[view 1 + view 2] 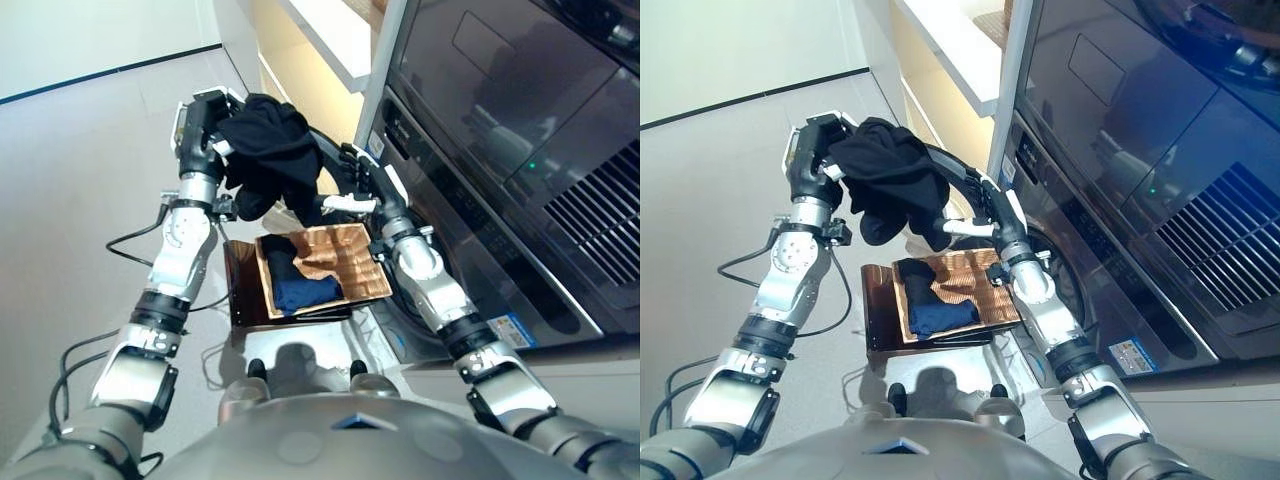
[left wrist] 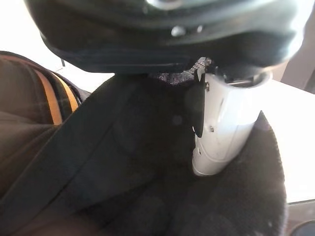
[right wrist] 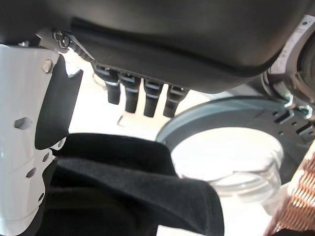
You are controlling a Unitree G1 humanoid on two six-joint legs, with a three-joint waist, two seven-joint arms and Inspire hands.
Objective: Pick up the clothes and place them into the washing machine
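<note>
A black garment (image 1: 270,150) hangs bunched in the air above the basket, and my left hand (image 1: 205,125) is shut on its upper edge. In the left wrist view the white thumb (image 2: 221,123) presses into the black cloth (image 2: 123,162). My right hand (image 1: 365,185) is open just right of the garment, with straight fingers (image 3: 147,96), and the cloth's hem (image 3: 128,191) lies against its thumb. Behind the garment stands the washing machine's open round door (image 3: 226,152). Lower down, the copper woven basket (image 1: 355,265) holds a blue cloth (image 1: 305,290) and a dark one.
The washing machine's dark front (image 1: 480,230) fills the right side. The basket rests on a dark brown stand (image 1: 240,290) on the floor. A pale shelf unit (image 1: 330,40) rises at the back. Open grey floor (image 1: 80,180) lies to the left.
</note>
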